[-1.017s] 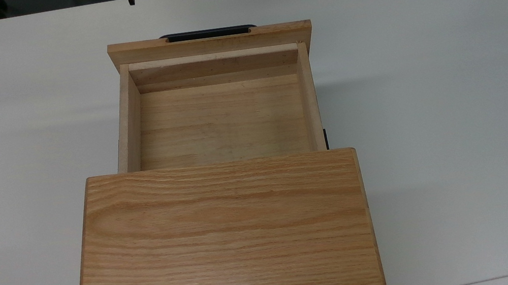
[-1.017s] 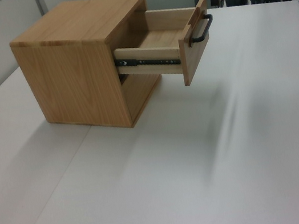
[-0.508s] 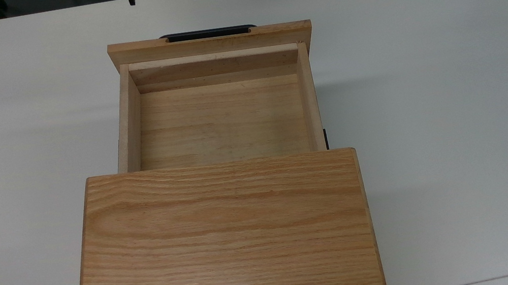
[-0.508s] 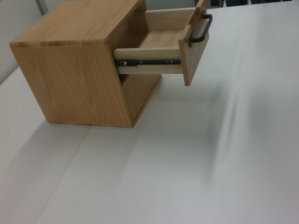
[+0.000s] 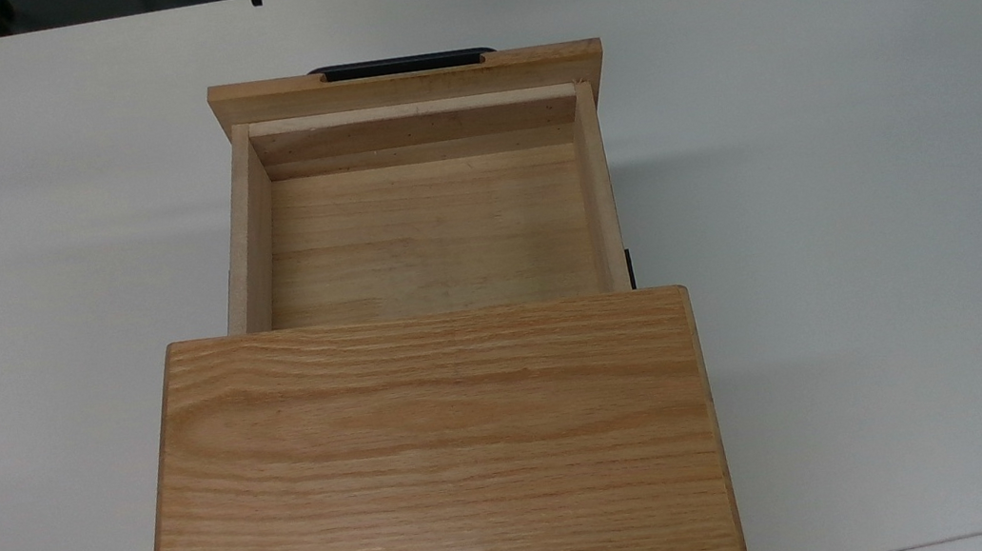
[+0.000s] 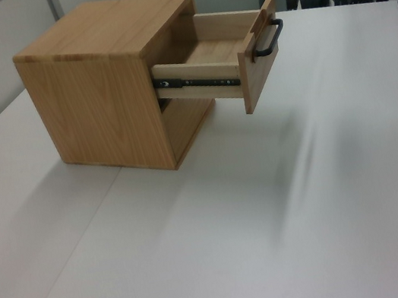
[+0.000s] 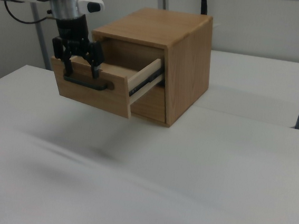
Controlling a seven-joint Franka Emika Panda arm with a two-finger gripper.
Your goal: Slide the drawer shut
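right view: claw (image 7: pixel 81 69) spread wide before drawer (image 7: pixel 96 88); cabinet (image 7: pixel 184 57) on white table (image 7: pixel 212 171), grey wall behind.

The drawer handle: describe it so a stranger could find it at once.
On the white table stands an oak cabinet with one drawer pulled out. On the outside of the drawer's wide front panel sits the handle, a slim black bar, the one dark part on pale wood.

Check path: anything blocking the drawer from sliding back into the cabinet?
Nothing visible does. The drawer is empty, and no object sits between its front panel and the cabinet opening. The open pincer hangs by the handle.
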